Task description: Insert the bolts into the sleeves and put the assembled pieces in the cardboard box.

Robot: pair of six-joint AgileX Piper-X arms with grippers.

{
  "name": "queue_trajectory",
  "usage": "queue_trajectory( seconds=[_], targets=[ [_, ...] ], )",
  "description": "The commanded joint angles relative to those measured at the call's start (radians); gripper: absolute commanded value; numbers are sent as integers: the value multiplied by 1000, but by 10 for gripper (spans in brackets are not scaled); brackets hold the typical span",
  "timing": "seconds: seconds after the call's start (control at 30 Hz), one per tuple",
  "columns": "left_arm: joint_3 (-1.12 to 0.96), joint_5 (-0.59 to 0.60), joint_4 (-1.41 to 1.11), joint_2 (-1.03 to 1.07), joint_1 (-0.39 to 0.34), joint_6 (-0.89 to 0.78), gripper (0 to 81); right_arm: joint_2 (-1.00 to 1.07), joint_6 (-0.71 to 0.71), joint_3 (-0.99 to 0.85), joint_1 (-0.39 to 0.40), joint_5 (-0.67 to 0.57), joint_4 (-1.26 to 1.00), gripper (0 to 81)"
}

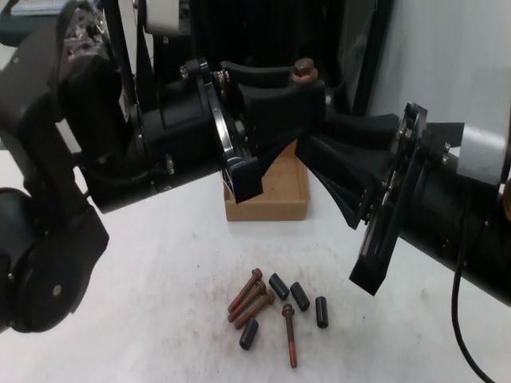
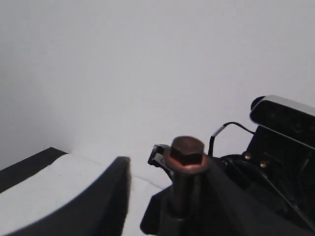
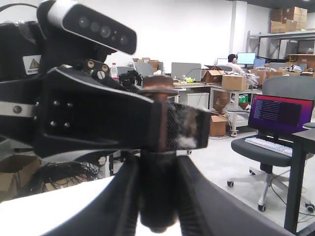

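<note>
Nearest on the bench (image 1: 160, 263) lies the unassembled stock, in one tight group so that either arm can pick from it. There are four loose bolts (image 1: 249, 297), three lying side by side and a fourth a little apart. Around them are four loose sleeves (image 1: 299, 296), all lying on their sides.

Behind them stands one cardboard box (image 1: 271, 203), open on top. I see no finished piece in the part of it that shows.

Above the box the two arms meet, probably so that a mated pair can go straight down into it. The right claw (image 3: 157, 194) is clenched on a fifth sleeve (image 3: 157, 209), holding it upright with its bore upward. A fifth bolt (image 2: 187, 150) stands head-up directly over it, its shank running down toward that sleeve. This looks like the insertion step, partly done.

The left claw (image 1: 297, 102) is at the bolt's shank just under the head. I cannot tell whether it is clamped on the bolt or slack around it, because the wrist views are crowded there.
</note>
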Motion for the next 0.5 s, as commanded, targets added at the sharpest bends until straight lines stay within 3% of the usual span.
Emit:
queue_trajectory(
  seconds=[0.0, 0.47],
  targets=[
    [-5, -4, -35, -49, 0, -4, 410, -8, 1, -11, -3, 0, -23, 8],
    [-5, -9, -16, -103, 0, -4, 410, -8, 1, -11, -3, 0, -23, 8]
  ],
)
